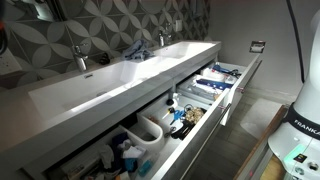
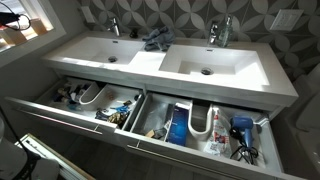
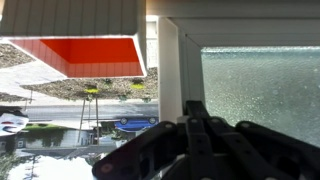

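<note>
The window frame (image 3: 168, 70), with a frosted pane (image 3: 260, 90) beside it, is faced closely by the gripper (image 3: 195, 110), its jaws pressed together on nothing and seemingly held away from the sink (image 2: 110, 62) and the drawers (image 2: 70, 122), which are pulled out with clutter (image 2: 185, 128) exposed.

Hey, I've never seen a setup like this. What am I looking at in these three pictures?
This is a robot arm; its white base shows at the edge of an exterior view. Both exterior views come from cameras standing apart from it, looking at a bathroom vanity: a white double sink with two faucets, a dark bundle between the basins, and open drawers of toiletries, including a blue hair dryer. The third camera rides on the wrist: it shows the black claw, shut and holding nothing, facing a window.
</note>
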`<act>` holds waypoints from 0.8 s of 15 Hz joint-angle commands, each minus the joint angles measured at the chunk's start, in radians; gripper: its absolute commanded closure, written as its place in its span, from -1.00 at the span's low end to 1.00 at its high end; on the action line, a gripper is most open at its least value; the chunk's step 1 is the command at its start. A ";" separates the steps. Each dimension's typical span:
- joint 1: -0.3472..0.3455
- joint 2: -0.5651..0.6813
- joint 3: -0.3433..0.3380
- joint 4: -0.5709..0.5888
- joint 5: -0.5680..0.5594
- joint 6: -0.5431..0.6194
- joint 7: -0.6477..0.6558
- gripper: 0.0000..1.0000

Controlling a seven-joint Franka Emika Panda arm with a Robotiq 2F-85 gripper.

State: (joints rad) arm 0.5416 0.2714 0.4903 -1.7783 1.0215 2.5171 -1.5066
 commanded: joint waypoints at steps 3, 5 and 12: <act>-0.020 0.029 0.009 0.057 0.029 0.094 -0.030 1.00; -0.021 0.030 0.004 0.065 0.024 0.109 -0.026 1.00; -0.037 0.063 0.001 0.130 0.007 0.113 -0.040 1.00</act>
State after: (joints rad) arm 0.5400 0.2878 0.4921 -1.7649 1.0213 2.5765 -1.5098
